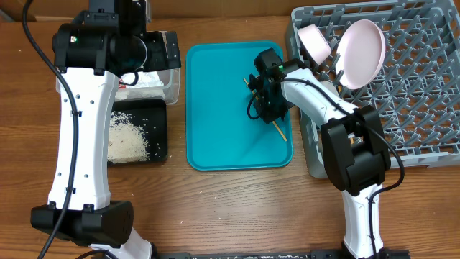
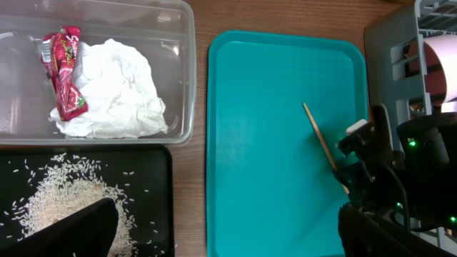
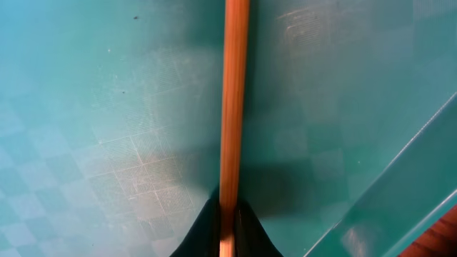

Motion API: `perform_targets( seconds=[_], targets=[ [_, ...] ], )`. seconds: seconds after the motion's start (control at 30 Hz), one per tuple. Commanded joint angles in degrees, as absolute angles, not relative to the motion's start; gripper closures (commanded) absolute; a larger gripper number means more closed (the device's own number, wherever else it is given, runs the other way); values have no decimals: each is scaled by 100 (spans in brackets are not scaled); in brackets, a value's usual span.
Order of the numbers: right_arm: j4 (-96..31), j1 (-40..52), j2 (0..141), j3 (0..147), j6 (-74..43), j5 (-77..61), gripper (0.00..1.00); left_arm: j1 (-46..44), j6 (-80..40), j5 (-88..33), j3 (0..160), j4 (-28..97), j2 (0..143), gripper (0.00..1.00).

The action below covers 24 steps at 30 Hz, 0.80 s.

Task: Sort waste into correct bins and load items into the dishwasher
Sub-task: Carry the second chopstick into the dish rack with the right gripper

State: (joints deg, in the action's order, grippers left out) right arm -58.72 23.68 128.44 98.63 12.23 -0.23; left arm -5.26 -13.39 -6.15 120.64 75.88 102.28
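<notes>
My right gripper [image 1: 267,93] is shut on a thin wooden chopstick [image 3: 234,93] low over the teal tray [image 1: 215,108]; the stick's end [image 1: 280,132] shows below the gripper. My left gripper [image 2: 221,243] is open and empty, above the bins. The clear tub [image 2: 187,71] holds the red-and-white wrapper [image 2: 63,71] and the crumpled napkin [image 2: 118,93]. The black tray [image 2: 153,214] holds loose rice [image 2: 64,200]. The pale pink plate [image 1: 361,49] and a pale pink bowl [image 1: 314,42] stand on edge in the grey dish rack [image 1: 424,93]. The grey-green bowl is not in view.
The teal tray lies between the bins on the left and the dish rack on the right. The tray's raised rim [image 3: 400,178] is close to the right of my right gripper [image 3: 227,228]. Bare wooden table [image 1: 237,208] lies in front.
</notes>
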Motion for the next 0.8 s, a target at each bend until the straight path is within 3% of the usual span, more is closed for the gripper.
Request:
perform_targets(
  seconds=[0.0,0.17,0.53,0.77],
  targets=[
    [-5927,2383,13115,9896,899,-325,96,-565,-1374,-574,12125,7585,10189,0],
    [-6427,2373,12835,10339,762,-1050,96,-565,-1374,-574,12125,7585,10189,0],
    [-7850,1968,11004,11437,722,-1000,96,-565,-1376,-576,12125,7585,10189,0],
    [-8444,1166,10235,11441,729,56,96,-565,-1374,-574,12125,7588,10189,0]
  ],
)
